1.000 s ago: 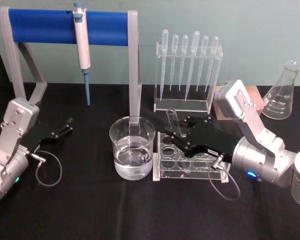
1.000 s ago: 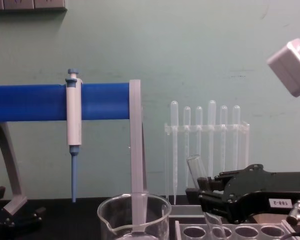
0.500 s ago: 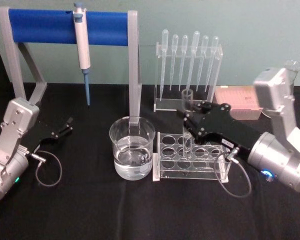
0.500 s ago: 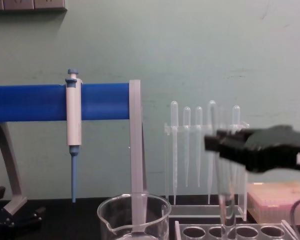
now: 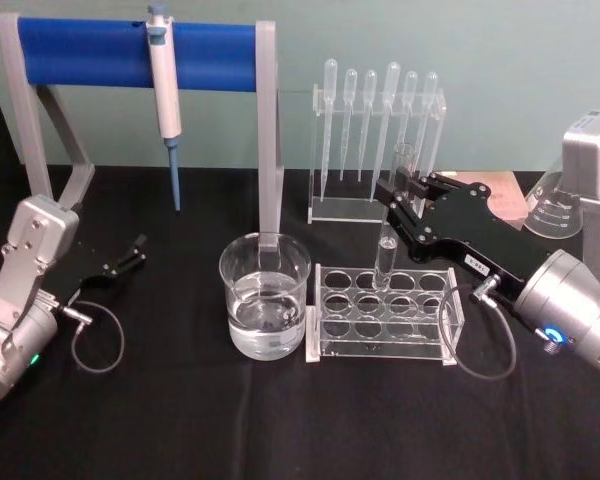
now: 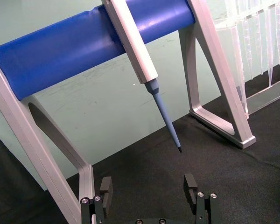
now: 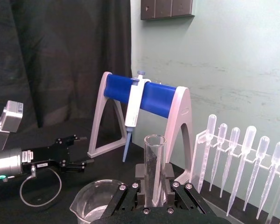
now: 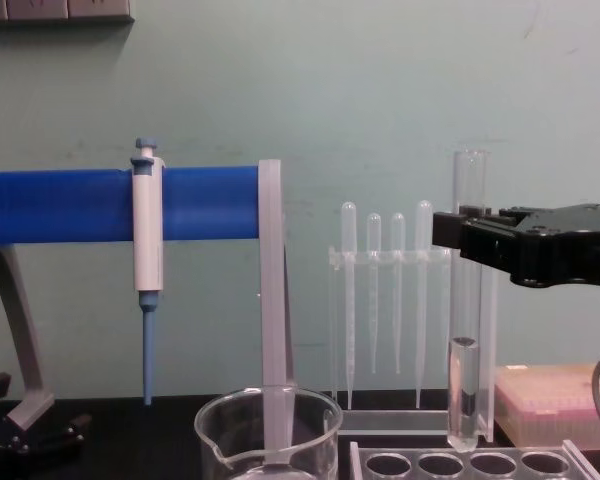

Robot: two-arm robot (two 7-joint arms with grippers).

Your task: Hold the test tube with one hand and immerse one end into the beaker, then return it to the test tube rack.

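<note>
The test tube point(image 5: 389, 252) stands upright, pinched near its upper part by my right gripper point(image 5: 401, 197), which is shut on it. Seen from the chest, the test tube point(image 8: 467, 380) hangs with its rounded bottom just above the clear rack point(image 8: 460, 463), and its lower part looks darker. In the right wrist view its flared rim point(image 7: 155, 140) rises between the fingers point(image 7: 139, 179). The beaker point(image 5: 264, 297), partly filled with clear liquid, stands left of the rack. My left gripper point(image 5: 130, 253) rests open at the table's left, far from the tube.
A clear tube rack point(image 5: 380, 316) with open holes sits under the tube. Behind it is a stand of plastic pipettes point(image 5: 376, 140). A micropipette point(image 5: 164, 95) hangs from a blue-barred frame point(image 5: 90, 52). A conical flask point(image 5: 565, 185) and a pink box stand at the back right.
My right gripper has swung right and risen with the tube. The tube went from tilted at the rack's left side to upright, and now hangs above the rack. The left arm is still.
</note>
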